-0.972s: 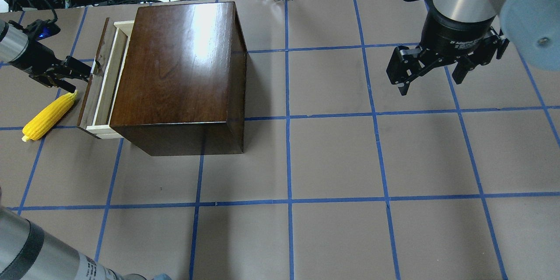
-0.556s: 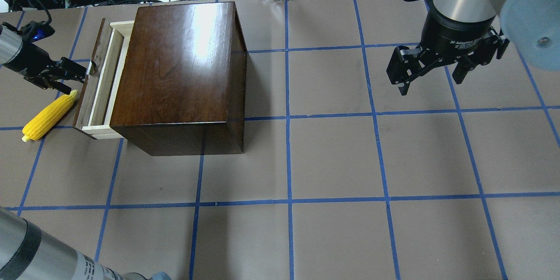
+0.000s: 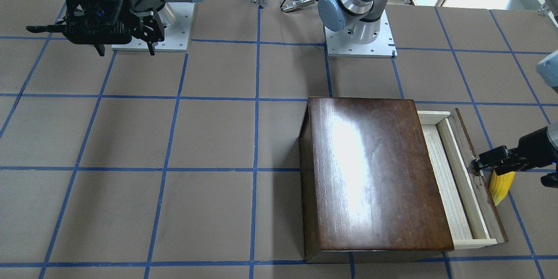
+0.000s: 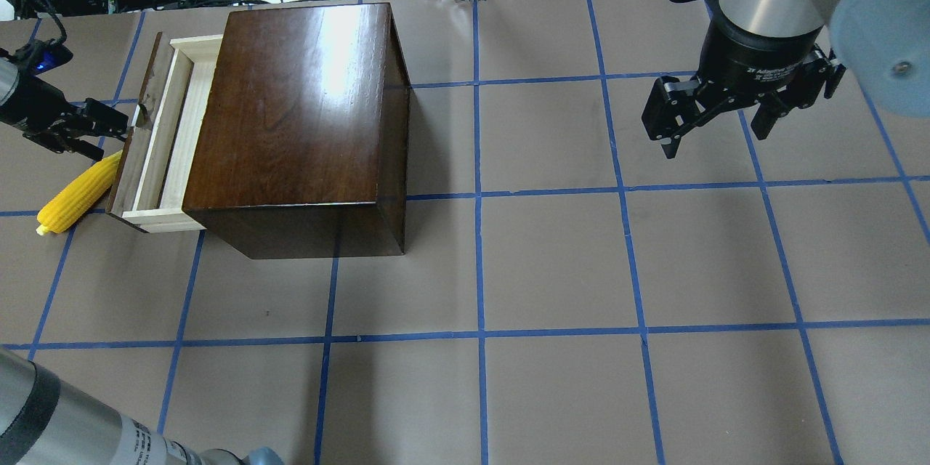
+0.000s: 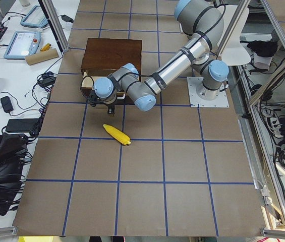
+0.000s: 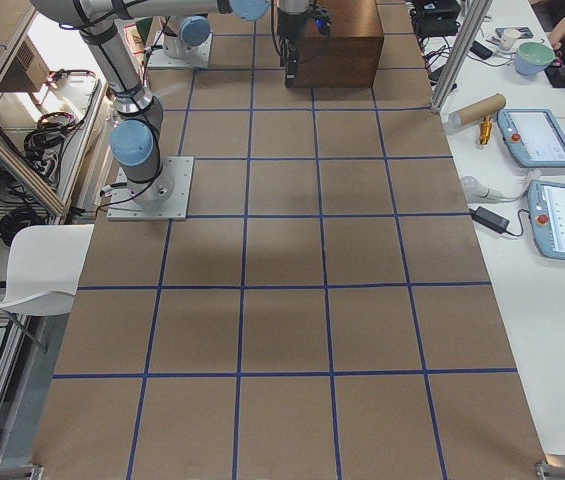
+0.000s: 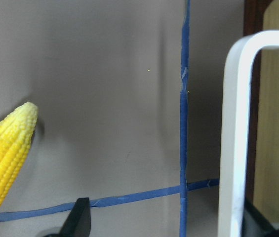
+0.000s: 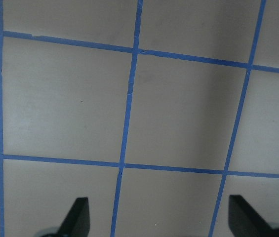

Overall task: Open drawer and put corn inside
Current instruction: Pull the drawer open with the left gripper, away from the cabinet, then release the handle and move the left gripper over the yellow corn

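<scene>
Sitting partway out of the dark wooden box (image 4: 290, 109), the drawer (image 4: 161, 219) is showing its pale floor at the left of the overhead view. The corn (image 4: 76, 192) is lying outside it on the table (image 4: 552, 269), tip a short way from the dark front panel. The left gripper (image 4: 114, 136) is hanging spread open with the whitish handle (image 7: 233, 148) between its fingers, and the right gripper (image 4: 716, 142) is hovering wide open, gripping nothing, upper right.

Corn (image 4: 73, 196): we count one.
Drawer (image 4: 163, 152): we count one.
Box (image 4: 290, 109): we count one.
Tools: we count two, the left tool (image 4: 115, 136) and the right tool (image 4: 713, 139).
Desk (image 4: 552, 261): one.
</scene>
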Robot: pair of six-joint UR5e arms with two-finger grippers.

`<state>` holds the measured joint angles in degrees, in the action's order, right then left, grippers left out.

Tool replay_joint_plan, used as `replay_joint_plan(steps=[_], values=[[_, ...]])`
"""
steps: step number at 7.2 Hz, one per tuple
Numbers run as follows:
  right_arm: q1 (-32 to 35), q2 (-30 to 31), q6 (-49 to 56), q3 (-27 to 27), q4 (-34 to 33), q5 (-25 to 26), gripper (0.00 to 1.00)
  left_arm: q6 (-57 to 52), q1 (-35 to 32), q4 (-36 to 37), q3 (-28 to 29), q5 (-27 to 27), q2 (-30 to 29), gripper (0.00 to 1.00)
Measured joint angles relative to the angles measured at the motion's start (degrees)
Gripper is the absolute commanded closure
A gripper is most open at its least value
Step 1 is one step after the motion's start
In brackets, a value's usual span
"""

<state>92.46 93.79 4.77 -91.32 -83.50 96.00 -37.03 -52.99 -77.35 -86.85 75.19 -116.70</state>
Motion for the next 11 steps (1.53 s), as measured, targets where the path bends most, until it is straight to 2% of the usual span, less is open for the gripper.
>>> replay_joint_plan(steps=[5, 9, 11], values=[[0.00, 0.03, 0.06, 0.00, 0.00, 0.02, 0.00, 0.11, 0.90, -0.07, 0.84, 0.88, 1.68, 0.00], [0.00, 0.02, -0.02, 0.00, 0.00, 0.01, 0.00, 0.01, 1.14, 2.27, 2.97, 13.33, 1.52, 0.00], [0.00, 0.00, 0.02, 0.00, 0.00, -0.02, 0.00, -2.82, 1.84, 5.65, 2.17, 16.71, 0.37, 0.00]])
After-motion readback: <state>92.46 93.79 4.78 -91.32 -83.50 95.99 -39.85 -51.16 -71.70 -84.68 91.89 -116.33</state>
